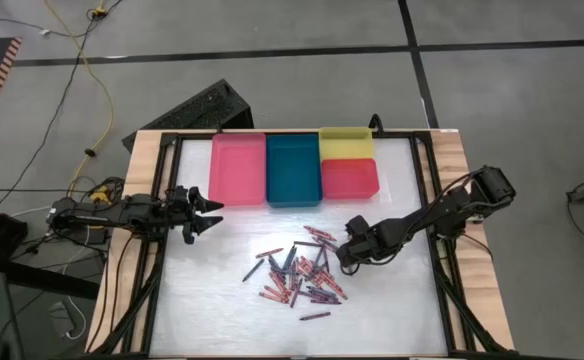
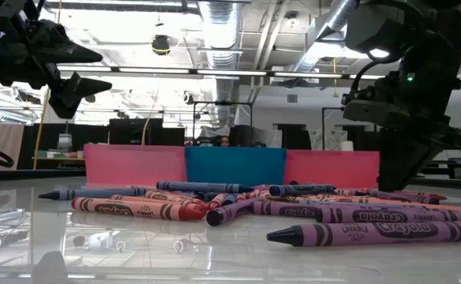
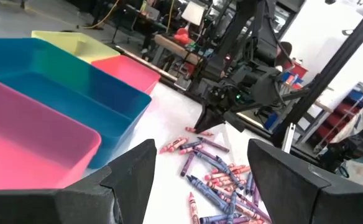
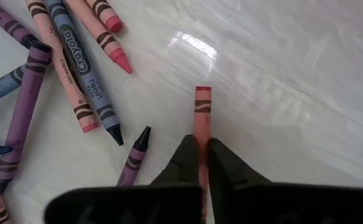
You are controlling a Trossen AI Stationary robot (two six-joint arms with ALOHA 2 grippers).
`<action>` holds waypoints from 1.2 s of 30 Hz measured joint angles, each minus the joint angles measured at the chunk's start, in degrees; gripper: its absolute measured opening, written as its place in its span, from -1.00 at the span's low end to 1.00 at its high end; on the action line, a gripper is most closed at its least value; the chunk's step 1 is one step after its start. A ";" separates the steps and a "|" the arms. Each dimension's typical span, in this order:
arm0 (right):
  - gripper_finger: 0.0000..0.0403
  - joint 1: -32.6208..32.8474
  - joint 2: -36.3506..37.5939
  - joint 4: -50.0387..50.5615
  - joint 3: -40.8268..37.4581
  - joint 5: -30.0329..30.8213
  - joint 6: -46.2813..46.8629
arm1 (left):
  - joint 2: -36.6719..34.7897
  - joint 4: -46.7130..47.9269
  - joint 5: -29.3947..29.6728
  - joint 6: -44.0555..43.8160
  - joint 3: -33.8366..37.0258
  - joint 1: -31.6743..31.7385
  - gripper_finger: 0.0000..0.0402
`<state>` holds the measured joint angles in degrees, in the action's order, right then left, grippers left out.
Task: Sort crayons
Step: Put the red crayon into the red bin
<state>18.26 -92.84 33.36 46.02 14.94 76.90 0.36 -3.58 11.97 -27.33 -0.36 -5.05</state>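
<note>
Several crayons (image 1: 297,275) in red, pink, purple and blue lie scattered on the white table top, near the middle. My right gripper (image 1: 344,262) points steeply down at the pile's right edge and is shut on a salmon-pink crayon (image 4: 202,109). My left gripper (image 1: 207,213) hangs level above the table's left side, open with nothing between its fingers; it points toward the trays and the pile (image 3: 219,174). My right gripper pinches the salmon-pink crayon between its two fingertips (image 4: 184,155), one on each long side (image 4: 201,138). The fingers come from above, slanting down. One end of the crayon (image 4: 203,92) sticks out past the fingertips; the gripper hides the other end. Whether it is clear of the table, I cannot tell.
A pink tray (image 1: 237,170), a teal tray and a red tray (image 1: 350,178) stand in a row at the table's far edge, with a yellow tray behind the red one. Bare white table lies to the right of the held crayon and along the near edge.
</note>
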 joint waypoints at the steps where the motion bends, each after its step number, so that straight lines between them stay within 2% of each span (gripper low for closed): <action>1: -0.97 -0.06 0.00 -0.04 0.00 0.00 -0.24 | 0.00 -0.01 0.02 -0.22 0.00 0.00 0.22; 7: -0.96 -0.64 -0.17 2.22 2.17 0.80 -2.54 | 0.00 -0.05 0.04 -0.88 0.00 -0.01 0.22; 14: -0.98 -3.29 -0.42 10.63 10.42 2.56 -9.16 | 0.00 -0.12 0.09 -1.93 0.00 -0.01 0.22; 18: -0.99 -5.38 -0.33 12.77 15.33 4.67 -16.21 | 0.00 -0.17 0.09 -2.01 0.00 -0.01 0.22; 30: -0.98 -15.37 -0.26 13.19 28.35 8.41 -36.55 | 0.00 -0.21 0.73 -3.09 -0.02 0.00 0.22; 36: -0.98 -20.55 -0.20 20.28 29.73 10.77 -38.38 | 0.00 -0.21 0.72 -3.90 -0.02 -0.01 0.22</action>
<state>-2.30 -93.03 53.64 75.75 25.71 38.52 0.36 -3.79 12.69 -31.22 -0.38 -5.06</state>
